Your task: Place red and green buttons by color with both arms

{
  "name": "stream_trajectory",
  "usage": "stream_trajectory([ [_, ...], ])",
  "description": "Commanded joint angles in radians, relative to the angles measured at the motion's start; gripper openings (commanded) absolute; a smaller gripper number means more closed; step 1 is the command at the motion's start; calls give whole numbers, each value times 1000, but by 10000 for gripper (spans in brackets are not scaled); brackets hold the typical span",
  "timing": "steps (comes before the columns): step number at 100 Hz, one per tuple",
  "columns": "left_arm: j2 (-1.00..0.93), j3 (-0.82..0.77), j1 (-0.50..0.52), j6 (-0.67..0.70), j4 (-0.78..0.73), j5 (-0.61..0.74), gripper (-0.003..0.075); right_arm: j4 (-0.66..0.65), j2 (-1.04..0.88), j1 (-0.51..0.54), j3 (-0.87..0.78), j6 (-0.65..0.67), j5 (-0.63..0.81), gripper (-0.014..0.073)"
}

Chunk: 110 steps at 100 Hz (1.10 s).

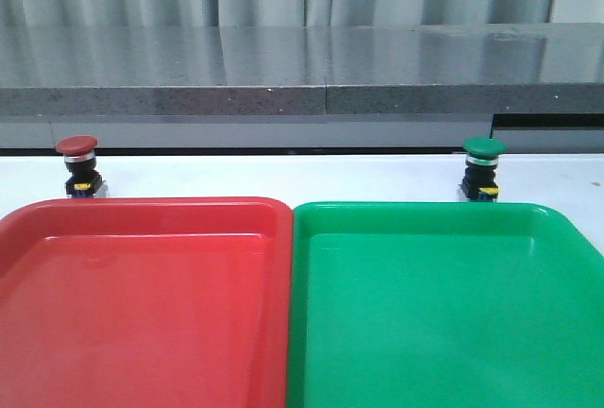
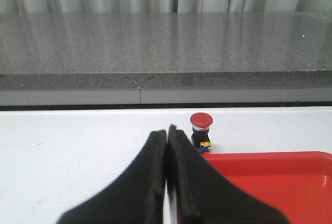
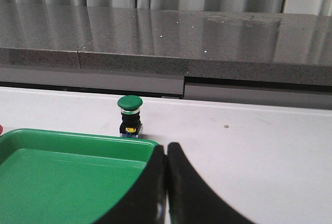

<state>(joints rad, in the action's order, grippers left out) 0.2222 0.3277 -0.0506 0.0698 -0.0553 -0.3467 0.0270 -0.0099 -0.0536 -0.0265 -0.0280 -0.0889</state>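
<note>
Left claw (image 2: 166,146) in its wrist view is pressed together, holding nothing, hanging high over the white bench (image 2: 78,156), with the red button (image 2: 201,130) ahead, upright just beyond the red tray (image 2: 270,182). Right wrist view, same deal: right claw (image 3: 166,154) closed and empty, green button (image 3: 129,115) upright just behind the green tray (image 3: 67,177). From the front, no arms show and both trays are empty, so I'd say nothing's started; each claw needs to spread and reach forward for its button.
</note>
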Motion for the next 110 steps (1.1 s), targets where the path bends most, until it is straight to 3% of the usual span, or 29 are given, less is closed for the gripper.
stream_trajectory([
  [1, 113, 121, -7, 8, 39, -29, -19, -4, -21, 5, 13, -4, 84, -67],
  [12, 244, 230, -7, 8, 62, -124, -19, -4, -21, 5, 13, -4, 84, -67],
  [28, 394, 312, -7, 8, 64, -135, -19, -4, -21, 5, 13, -4, 84, -67],
  [71, 571, 336, -7, 8, 69, -181, -4, -4, -21, 5, 13, -4, 84, -67],
  [83, 572, 336, -7, -1, 73, -181, 158, -4, -21, 5, 13, -4, 84, -67],
  [95, 572, 336, -7, -7, 73, -181, 448, -4, -21, 5, 13, -4, 84, -67],
  [100, 572, 336, -7, -7, 73, -169, 533, -4, -21, 5, 13, -4, 84, -67],
  [110, 572, 336, -7, -7, 89, -166, 588, -4, -21, 5, 13, -4, 84, -67],
])
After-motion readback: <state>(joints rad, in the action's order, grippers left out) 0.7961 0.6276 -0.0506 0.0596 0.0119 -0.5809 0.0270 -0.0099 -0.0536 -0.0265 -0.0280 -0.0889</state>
